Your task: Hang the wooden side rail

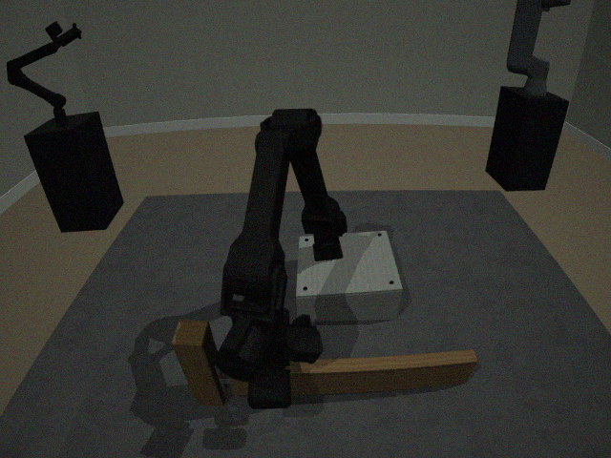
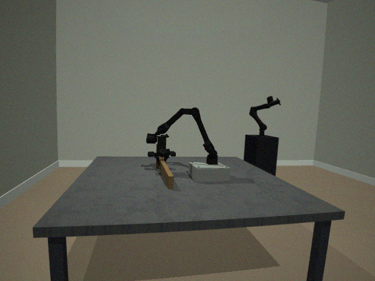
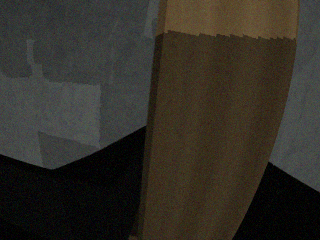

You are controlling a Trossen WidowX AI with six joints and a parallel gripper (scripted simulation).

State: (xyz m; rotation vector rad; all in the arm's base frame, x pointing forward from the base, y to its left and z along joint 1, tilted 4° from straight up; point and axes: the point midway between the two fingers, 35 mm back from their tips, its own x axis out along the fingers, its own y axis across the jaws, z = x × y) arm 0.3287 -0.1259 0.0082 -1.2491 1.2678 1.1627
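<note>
The wooden headboard post stands upright at the left in the top view; in the exterior view it is mostly behind the gripper. The wooden side rail runs right from beside the post, its far end low at the table. My gripper is shut on the rail near its post end, with the fingers on both sides of it. The rail's end is very close to the post's slot side. The steel hooks and the pins are too dark and hidden to tell whether they are engaged.
A pale box under the arm's base stands behind the rail. The dark table bears everything. Two other arms on black pedestals stand beyond the table.
</note>
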